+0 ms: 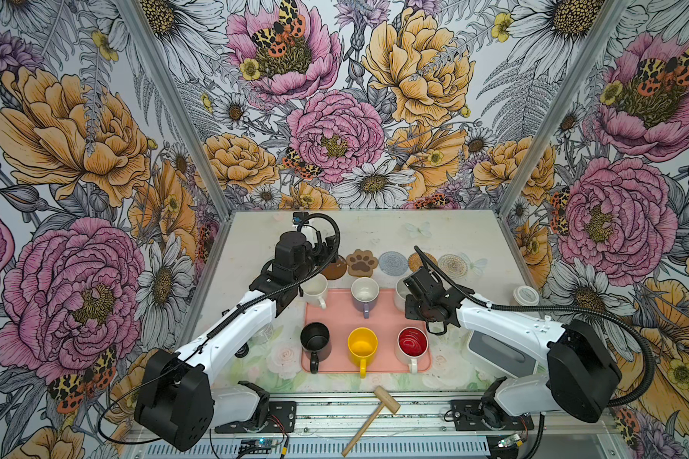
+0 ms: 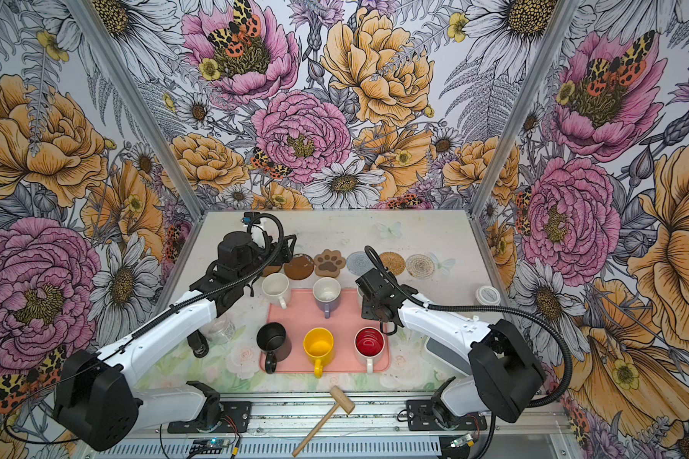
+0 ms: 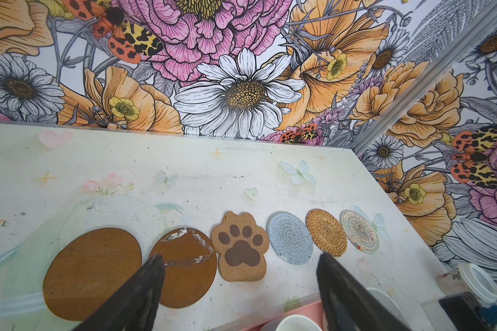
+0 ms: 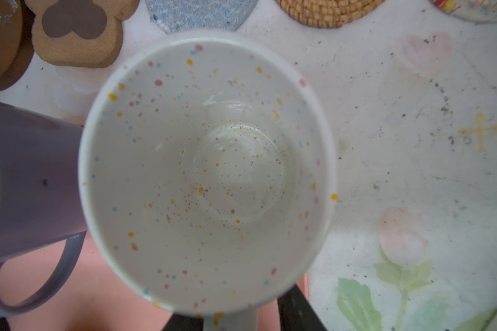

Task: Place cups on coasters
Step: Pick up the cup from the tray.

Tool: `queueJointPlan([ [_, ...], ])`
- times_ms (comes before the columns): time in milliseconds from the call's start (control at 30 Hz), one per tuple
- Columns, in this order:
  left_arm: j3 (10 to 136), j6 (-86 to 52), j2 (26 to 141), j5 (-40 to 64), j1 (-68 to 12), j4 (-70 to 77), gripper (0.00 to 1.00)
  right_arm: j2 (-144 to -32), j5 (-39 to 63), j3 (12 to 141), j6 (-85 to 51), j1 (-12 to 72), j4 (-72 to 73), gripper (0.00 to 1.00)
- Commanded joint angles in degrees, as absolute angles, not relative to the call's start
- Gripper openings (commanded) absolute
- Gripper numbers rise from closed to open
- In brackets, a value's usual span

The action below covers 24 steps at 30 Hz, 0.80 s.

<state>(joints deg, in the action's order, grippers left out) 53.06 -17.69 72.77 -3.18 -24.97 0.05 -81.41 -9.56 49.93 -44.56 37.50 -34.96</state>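
**Setting.** The pale desk is printed with faded flowers and butterflies and is enclosed by floral-papered walls.

**Coasters.** Six coasters lie bare in a row across its far half. My left jaws hang released over the left end of that row.

**Mugs.** On or at the pink tray stand five mugs:
- white mug
- lavender mug
- black mug
- yellow mug
- red-lined mug

The speckled mug sits at the tray's far right corner, under my right jaws. I cannot tell whether they grip it, and my arm hides it from above.

**Other objects.** A wooden mallet lies at the near edge.
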Motion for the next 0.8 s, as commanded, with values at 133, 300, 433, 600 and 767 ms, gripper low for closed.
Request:
queueJointPlan([
  [133, 52.1, -18.6, 72.0, -1.6, -24.0, 1.9, 0.84, -84.4, -10.1, 52.6, -44.6, 36.9, -34.9, 0.30],
  [300, 52.0, -18.7, 71.9, -1.5, -23.9, 2.0, 0.84, -85.0, -9.9, 52.9, -44.4, 36.8, -34.9, 0.11],
  [433, 52.1, -18.9, 72.2, -1.2, -23.8, 2.4, 0.84, -85.1, -9.8, 53.0, -43.9, 36.8, -34.9, 0.00],
  [600, 52.0, -19.0, 72.4, -0.9, -23.8, 2.9, 0.84, -84.2, -9.6, 53.8, -42.4, 36.9, -35.0, 0.00],
  [767, 52.0, -19.1, 72.8, -1.0, -23.7, 3.0, 0.84, -81.7, -10.1, 54.6, -40.5, 37.3, -35.0, 0.00],
])
